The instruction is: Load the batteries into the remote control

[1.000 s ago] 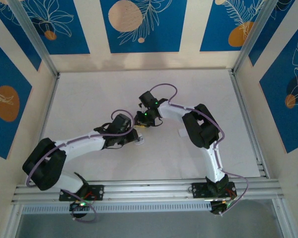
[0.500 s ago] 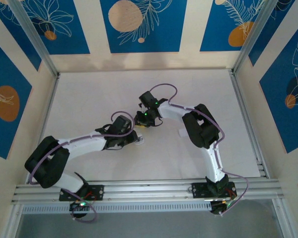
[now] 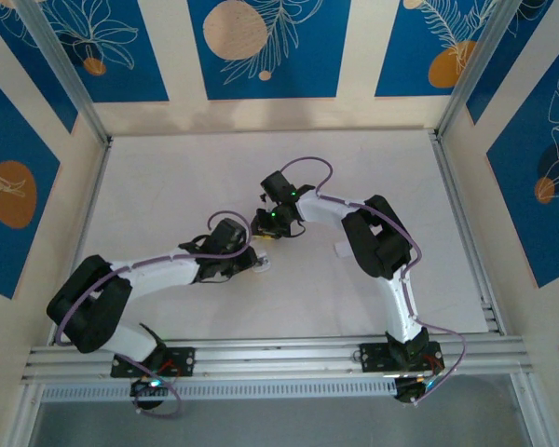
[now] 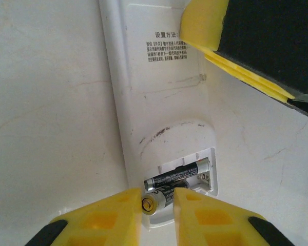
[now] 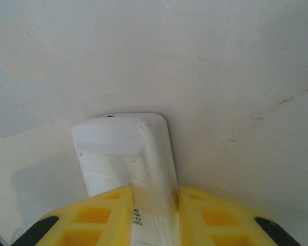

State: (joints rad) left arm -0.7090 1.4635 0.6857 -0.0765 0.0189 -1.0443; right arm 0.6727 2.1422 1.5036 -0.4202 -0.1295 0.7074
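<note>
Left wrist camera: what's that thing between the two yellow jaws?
A battery, shiny end towards the camera, lies between the left gripper jaws in the left wrist view, at the remote and its open slot, beside the other battery.

Smooth, faintly glossy white plastic on the elongated rectangular remote control [image 4: 159, 102], scuffed with dark marks near its open bay. Glossy dark printed wrap and bright metal ends on the two slim cylindrical batteries [image 4: 177, 177]. Matt moulded yellow plastic on the right gripper [image 5: 153, 205] fingers [image 5: 100, 220]. Flat white surface [image 5: 220, 61] looks matt, faintly stained and scratched.
</note>
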